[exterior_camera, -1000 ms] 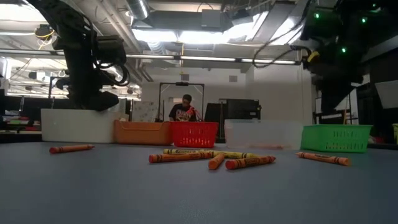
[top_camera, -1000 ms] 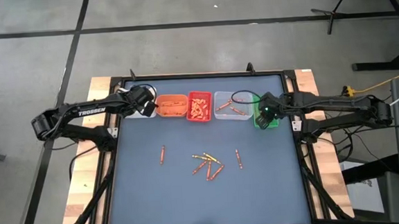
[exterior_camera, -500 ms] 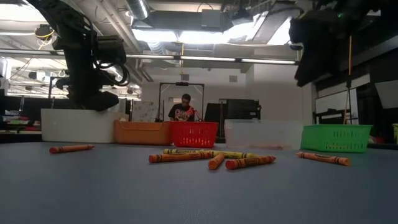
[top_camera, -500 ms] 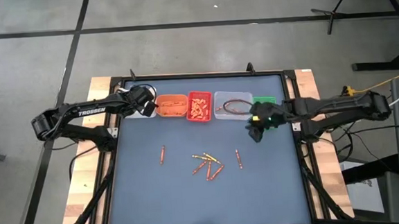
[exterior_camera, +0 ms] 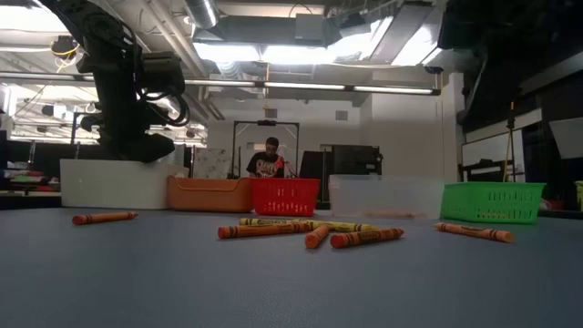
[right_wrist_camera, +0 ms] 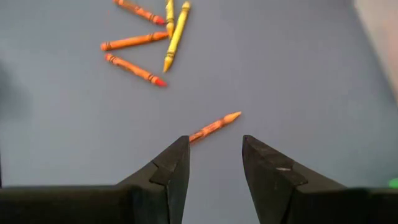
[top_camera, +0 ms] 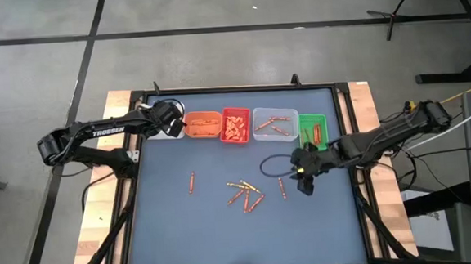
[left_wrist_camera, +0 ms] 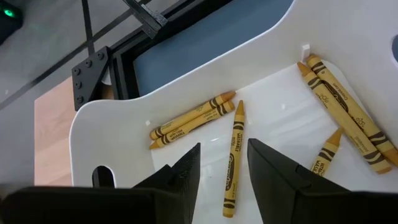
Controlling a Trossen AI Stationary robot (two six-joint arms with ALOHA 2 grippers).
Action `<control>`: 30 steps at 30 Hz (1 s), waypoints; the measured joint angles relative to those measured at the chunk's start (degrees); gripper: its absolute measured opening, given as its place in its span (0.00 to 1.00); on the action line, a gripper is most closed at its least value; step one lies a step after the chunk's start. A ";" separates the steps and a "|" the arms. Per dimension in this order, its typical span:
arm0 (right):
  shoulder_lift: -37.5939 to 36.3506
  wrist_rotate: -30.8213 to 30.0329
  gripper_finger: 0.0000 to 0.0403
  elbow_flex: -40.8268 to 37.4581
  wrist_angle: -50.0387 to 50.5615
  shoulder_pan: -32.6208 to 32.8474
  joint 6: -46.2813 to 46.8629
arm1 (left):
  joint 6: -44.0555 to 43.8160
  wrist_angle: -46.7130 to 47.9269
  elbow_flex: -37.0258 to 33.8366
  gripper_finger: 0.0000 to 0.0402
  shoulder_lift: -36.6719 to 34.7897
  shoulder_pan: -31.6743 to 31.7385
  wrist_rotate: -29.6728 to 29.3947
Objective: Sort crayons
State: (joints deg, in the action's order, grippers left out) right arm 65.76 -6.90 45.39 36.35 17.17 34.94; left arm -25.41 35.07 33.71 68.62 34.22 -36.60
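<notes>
Several orange-red and yellow crayons lie flat on the dark mat: one at the left [top_camera: 192,181], a cluster in the middle [top_camera: 245,194] and one at the right [top_camera: 282,186]. My right gripper [top_camera: 302,175] is open and empty, just right of that last crayon, which lies ahead of its fingers in the right wrist view [right_wrist_camera: 214,126]. My left gripper [top_camera: 169,116] hangs open and empty over the white bin [left_wrist_camera: 205,74], where several yellow crayons [left_wrist_camera: 193,121] lie.
Five small bins stand in a row along the far edge: white [exterior_camera: 102,182], orange [top_camera: 203,124], red [top_camera: 235,125], clear [top_camera: 274,123] and green [top_camera: 313,132], each with crayons inside. A person [exterior_camera: 270,160] sits in the room behind. The near third of the mat is bare.
My right gripper has gone from over the green bin toward the table's near edge and a little left, to beside the lone crayon at the right. The green bin now shows uncovered, with crayons in it. No crayon on the mat has moved.
</notes>
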 joint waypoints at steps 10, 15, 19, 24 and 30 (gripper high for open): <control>6.79 -2.60 0.36 0.00 -0.58 5.65 11.53 | 0.00 0.02 0.00 0.29 0.00 0.00 0.02; 9.74 -4.91 0.36 0.00 -0.56 7.21 17.56 | 0.00 0.02 0.00 0.29 0.00 0.00 0.02; 11.69 -7.12 0.36 0.00 -0.54 7.35 22.59 | 0.00 0.01 0.00 0.29 0.00 0.00 0.02; 14.49 -9.11 0.36 -0.02 -0.66 7.35 25.26 | 0.00 0.02 0.00 0.29 0.00 0.00 0.02; 17.95 -9.16 0.36 -0.02 -6.40 7.35 25.27 | 0.00 0.02 0.00 0.29 -0.01 0.00 0.02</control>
State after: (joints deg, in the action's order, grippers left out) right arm 83.70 -16.05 45.36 29.95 24.51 60.20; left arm -25.41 35.09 33.71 68.61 34.22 -36.58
